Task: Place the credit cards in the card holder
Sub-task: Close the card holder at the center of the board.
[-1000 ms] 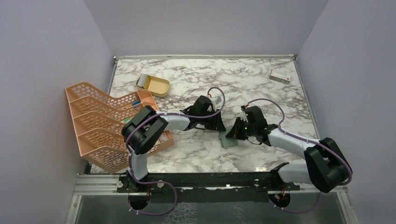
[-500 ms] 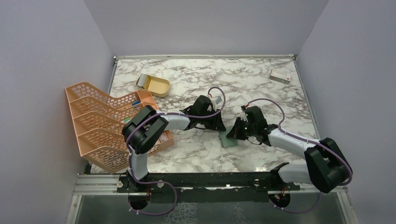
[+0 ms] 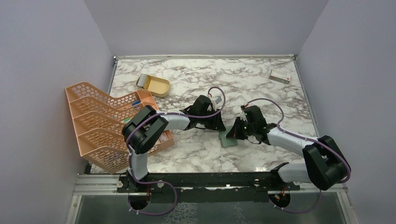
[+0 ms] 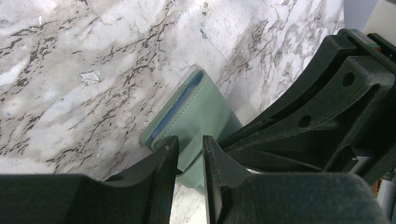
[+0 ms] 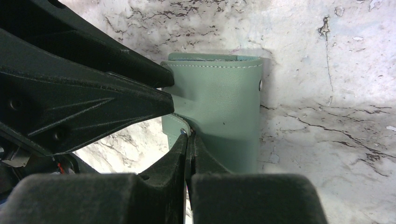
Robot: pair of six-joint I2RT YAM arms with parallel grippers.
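The grey-green card holder [image 3: 229, 140] lies folded on the marble table between my two grippers. It also shows in the left wrist view [image 4: 201, 107] and the right wrist view [image 5: 224, 107], with a blue inner edge along its fold. My right gripper [image 5: 188, 137] is shut on the holder's snap tab [image 5: 180, 123], and sits at the holder's right side in the top view [image 3: 232, 134]. My left gripper [image 4: 189, 144] has its jaws a narrow gap apart just over the holder's left edge, holding nothing, and also shows in the top view [image 3: 220, 126]. No credit cards are in view.
An orange mesh file rack [image 3: 107, 126] stands at the left edge. A gold oval tin [image 3: 153, 85] lies at the back left. A white box with a red mark [image 3: 280, 75] lies at the back right corner.
My right gripper has stayed on the card holder. The left arm and the holder have hardly moved.
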